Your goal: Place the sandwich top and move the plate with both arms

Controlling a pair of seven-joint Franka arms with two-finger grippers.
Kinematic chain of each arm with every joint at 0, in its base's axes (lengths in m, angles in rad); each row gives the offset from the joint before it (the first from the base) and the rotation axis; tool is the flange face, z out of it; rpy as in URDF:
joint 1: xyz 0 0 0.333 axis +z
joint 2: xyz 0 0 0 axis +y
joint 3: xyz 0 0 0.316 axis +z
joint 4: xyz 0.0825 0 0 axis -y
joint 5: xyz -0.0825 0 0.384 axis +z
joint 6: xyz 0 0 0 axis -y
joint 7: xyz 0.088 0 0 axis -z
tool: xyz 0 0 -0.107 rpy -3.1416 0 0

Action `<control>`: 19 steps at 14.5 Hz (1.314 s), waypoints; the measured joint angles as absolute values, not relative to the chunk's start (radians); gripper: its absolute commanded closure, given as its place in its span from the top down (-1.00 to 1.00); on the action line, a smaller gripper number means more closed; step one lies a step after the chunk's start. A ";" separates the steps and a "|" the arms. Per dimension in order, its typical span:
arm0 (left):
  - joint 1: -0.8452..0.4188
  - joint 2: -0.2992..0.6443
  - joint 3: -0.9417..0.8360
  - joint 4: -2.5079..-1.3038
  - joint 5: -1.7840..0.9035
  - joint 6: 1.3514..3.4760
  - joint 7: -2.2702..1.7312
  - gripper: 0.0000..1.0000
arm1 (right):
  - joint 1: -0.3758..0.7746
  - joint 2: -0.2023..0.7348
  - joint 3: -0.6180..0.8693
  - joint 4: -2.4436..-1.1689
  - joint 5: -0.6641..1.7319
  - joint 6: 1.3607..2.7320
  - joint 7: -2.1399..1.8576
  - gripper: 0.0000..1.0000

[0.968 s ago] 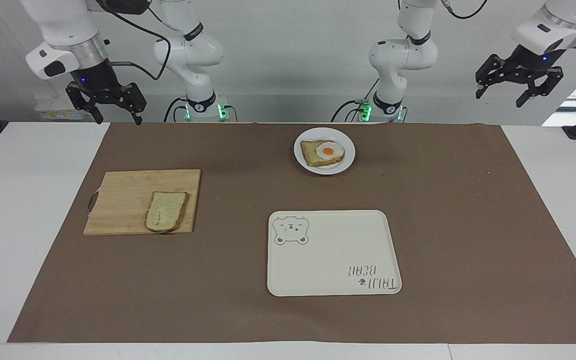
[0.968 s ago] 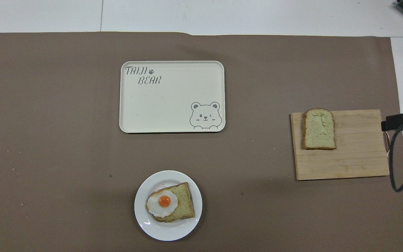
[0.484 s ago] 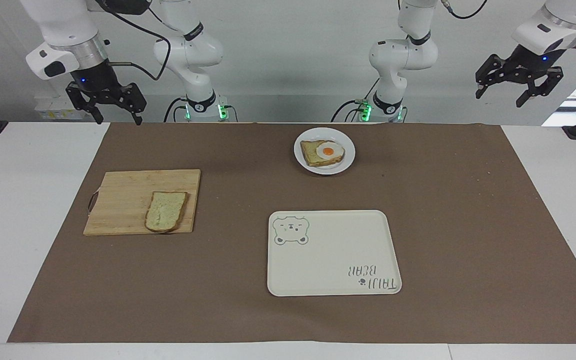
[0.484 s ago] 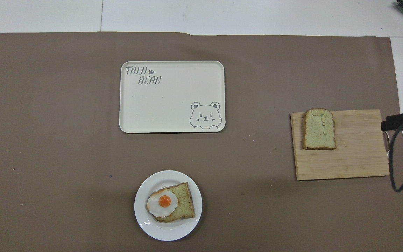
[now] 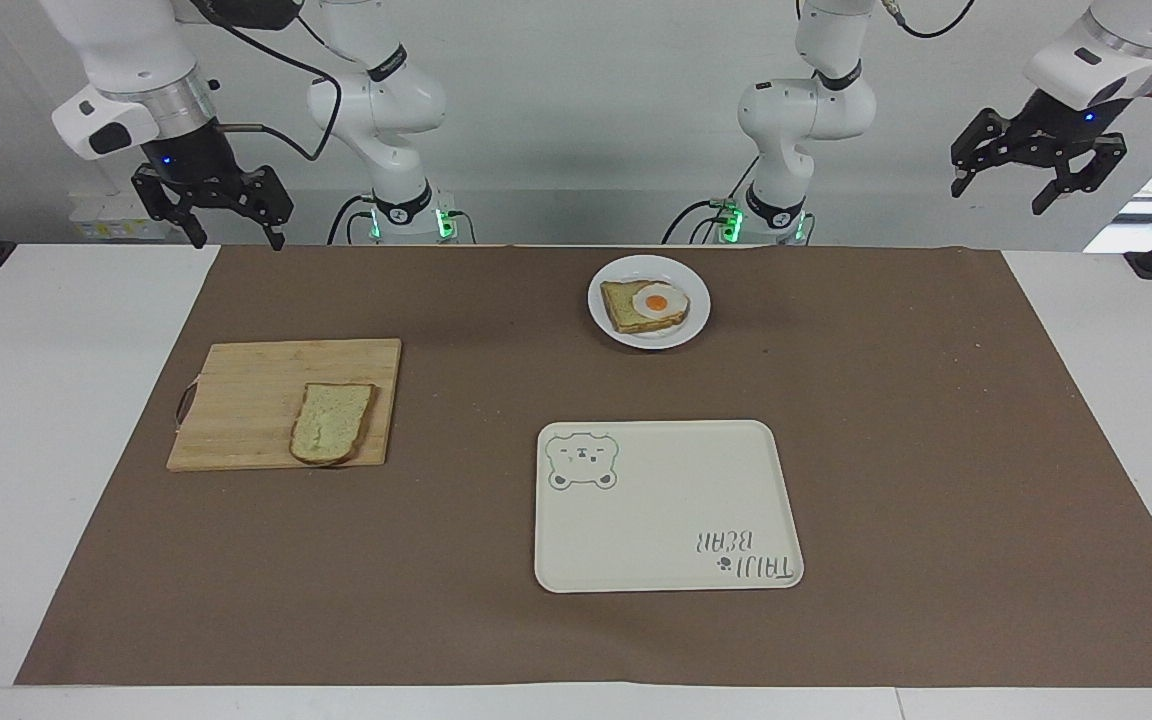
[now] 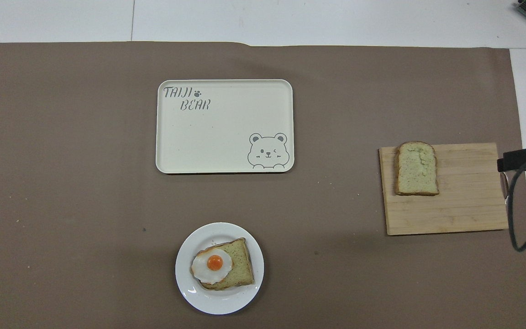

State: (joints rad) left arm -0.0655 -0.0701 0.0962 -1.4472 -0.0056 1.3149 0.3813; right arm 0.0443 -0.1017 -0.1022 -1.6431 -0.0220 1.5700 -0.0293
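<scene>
Both pincers are held aloft, jaws apart — right gripper [image 5: 227, 216] above the grained wooden board [image 5: 256, 395] bearing the speckled sandwich top [image 5: 332, 421]; left gripper [image 5: 1034, 176] well apart from the glossy round plate [image 5: 694, 300].

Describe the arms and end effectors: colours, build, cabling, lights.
Both arms are white, jointed, with grey-black joint rings and silver wrist collars. Each ends in a black two-finger linkage end effector, right and left, with a small blue light above it. Black cables loop along the arms; green lights glow at both bases.
</scene>
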 measured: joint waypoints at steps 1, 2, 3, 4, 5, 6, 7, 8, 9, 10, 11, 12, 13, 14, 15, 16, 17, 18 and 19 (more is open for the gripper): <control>-0.065 -0.070 0.096 -1.447 -0.006 1.315 0.381 1.00 | 0.044 -0.102 -0.102 -1.643 -0.022 1.570 -0.031 1.00; -0.065 -0.070 0.096 -1.447 -0.006 1.315 0.381 1.00 | 0.044 -0.102 -0.103 -1.643 -0.022 1.570 -0.032 1.00; -0.065 -0.070 0.096 -1.447 -0.006 1.315 0.381 1.00 | 0.044 -0.102 -0.102 -1.643 -0.022 1.571 -0.034 1.00; -0.065 -0.070 0.096 -1.447 -0.006 1.315 0.381 1.00 | 0.045 -0.102 -0.100 -1.643 -0.022 1.572 -0.037 1.00; -0.065 -0.070 0.096 -1.447 -0.006 1.315 0.381 1.00 | 0.047 -0.102 -0.094 -1.643 -0.022 1.572 -0.041 1.00; -0.065 -0.070 0.096 -1.447 -0.006 1.315 0.381 1.00 | 0.049 -0.102 -0.085 -1.643 -0.022 1.572 -0.042 1.00; -0.065 -0.070 0.096 -1.447 -0.006 1.315 0.381 1.00 | 0.050 -0.103 -0.075 -1.643 -0.022 1.572 -0.042 1.00; -0.065 -0.070 0.096 -1.447 -0.006 1.315 0.381 1.00 | 0.051 -0.104 -0.069 -1.644 -0.022 1.572 -0.042 1.00; -0.065 -0.070 0.096 -1.447 -0.006 1.315 0.381 1.00 | 0.051 -0.105 -0.067 -1.648 -0.022 1.572 -0.042 1.00; -0.065 -0.070 0.096 -1.447 -0.006 1.315 0.381 1.00 | 0.050 -0.105 -0.068 -1.652 -0.022 1.576 -0.042 1.00; -0.065 -0.070 0.096 -1.447 -0.006 1.315 0.381 1.00 | 0.048 -0.105 -0.069 -1.659 -0.022 1.591 -0.042 1.00; -0.065 -0.070 0.096 -1.447 -0.006 1.315 0.381 1.00 | 0.046 -0.105 -0.071 -1.672 -0.022 1.611 -0.042 1.00; -0.065 -0.070 0.096 -1.447 -0.006 1.315 0.381 1.00 | 0.046 -0.104 -0.074 -1.688 -0.022 1.633 -0.042 1.00; -0.065 -0.070 0.096 -1.447 -0.006 1.315 0.381 1.00 | 0.045 -0.102 -0.076 -1.711 -0.022 1.663 -0.042 1.00; -0.065 -0.070 0.096 -1.447 -0.006 1.315 0.381 1.00 | 0.041 -0.095 -0.078 -1.739 -0.022 1.713 -0.042 1.00; -0.065 -0.070 0.096 -1.447 -0.006 1.315 0.381 1.00 | 0.036 -0.079 -0.079 -1.762 -0.022 1.768 -0.042 1.00; -0.065 -0.070 0.096 -1.447 -0.006 1.315 0.381 1.00 | 0.033 -0.057 -0.079 -1.776 -0.022 1.816 -0.042 1.00; -0.065 -0.070 0.096 -1.447 -0.006 1.315 0.381 1.00 | 0.032 -0.028 -0.080 -1.785 -0.019 1.860 -0.042 1.00; -0.065 -0.070 0.096 -1.447 -0.006 1.315 0.381 1.00 | 0.032 0.007 -0.079 -1.789 -0.014 1.903 -0.042 1.00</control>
